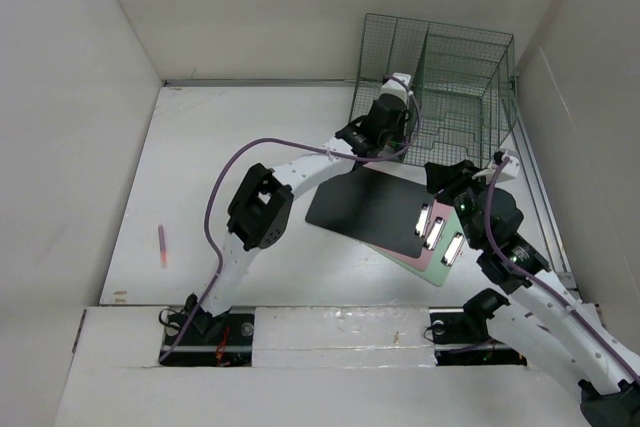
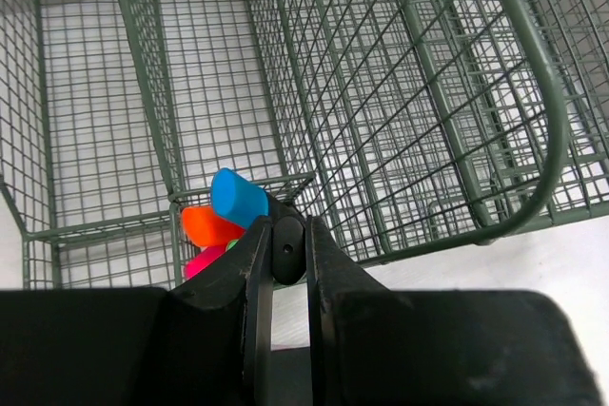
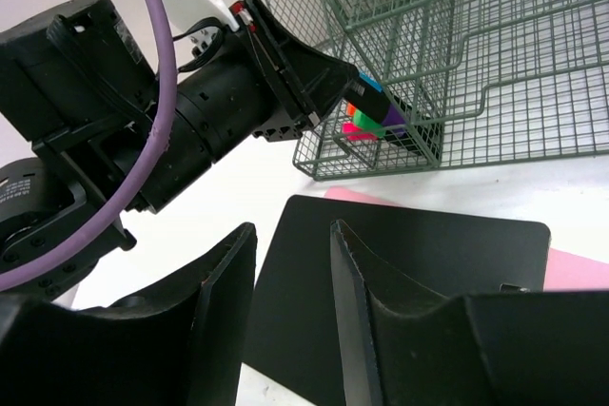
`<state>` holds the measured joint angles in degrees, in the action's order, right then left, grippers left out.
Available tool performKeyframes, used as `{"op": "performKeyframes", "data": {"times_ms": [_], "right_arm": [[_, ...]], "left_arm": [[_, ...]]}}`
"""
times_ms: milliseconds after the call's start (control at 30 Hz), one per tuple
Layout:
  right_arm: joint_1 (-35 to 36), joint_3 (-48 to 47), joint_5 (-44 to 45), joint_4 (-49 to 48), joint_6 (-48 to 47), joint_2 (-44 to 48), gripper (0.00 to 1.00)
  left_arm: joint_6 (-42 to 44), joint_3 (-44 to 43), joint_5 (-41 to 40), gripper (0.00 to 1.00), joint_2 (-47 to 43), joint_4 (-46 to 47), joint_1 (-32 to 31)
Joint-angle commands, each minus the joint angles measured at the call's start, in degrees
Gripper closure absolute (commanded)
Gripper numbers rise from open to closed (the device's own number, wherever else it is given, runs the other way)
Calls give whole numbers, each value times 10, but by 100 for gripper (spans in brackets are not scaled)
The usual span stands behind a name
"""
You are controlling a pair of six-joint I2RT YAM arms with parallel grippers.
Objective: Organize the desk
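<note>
Desk [image 1: 200, 147] around the rack [image 1: 450, 77]: partly tidied.
Left claw [image 2: 285, 237] clamps a purple marker [image 2: 238, 199] at the rack's pen cup, beside an orange marker [image 2: 207, 225]; right claw [image 3: 290, 254], apart and empty, hovers over 3 clipboards [image 1: 365, 205] before the rack; 1 pink pen [image 1: 161, 245] waits far left of it.

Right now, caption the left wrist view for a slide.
Left gripper closed on a purple-capped marker at the green wire rack.

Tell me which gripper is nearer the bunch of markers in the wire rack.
Left. The left gripper is right at the markers, pinching the purple-capped marker in the rack. The right gripper hangs open over the black board, short of the rack.
</note>
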<state>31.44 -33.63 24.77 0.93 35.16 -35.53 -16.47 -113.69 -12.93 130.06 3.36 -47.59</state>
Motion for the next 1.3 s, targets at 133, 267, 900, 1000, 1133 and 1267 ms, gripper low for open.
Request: {"op": "performKeyframes", "data": {"times_ms": [133, 267, 900, 1000, 1133, 1267], "right_arm": [[-3, 1, 1, -29, -4, 5, 57], [-3, 1, 5, -27, -6, 12, 57], [-3, 1, 4, -25, -6, 11, 57], [-3, 1, 6, -26, -6, 6, 56], [-3, 1, 8, -28, -5, 1, 52], [-3, 1, 8, -29, -4, -2, 51]], "left_arm": [[29, 20, -17, 100, 1, -56, -6], [-69, 73, 78, 100, 13, 7, 24], [-83, 54, 60, 100, 40, -32, 19], [-79, 59, 55, 100, 49, -39, 13], [-74, 94, 14, 70, 3, -7, 13], [-68, 112, -2, 58, -29, -3, 13]]}}
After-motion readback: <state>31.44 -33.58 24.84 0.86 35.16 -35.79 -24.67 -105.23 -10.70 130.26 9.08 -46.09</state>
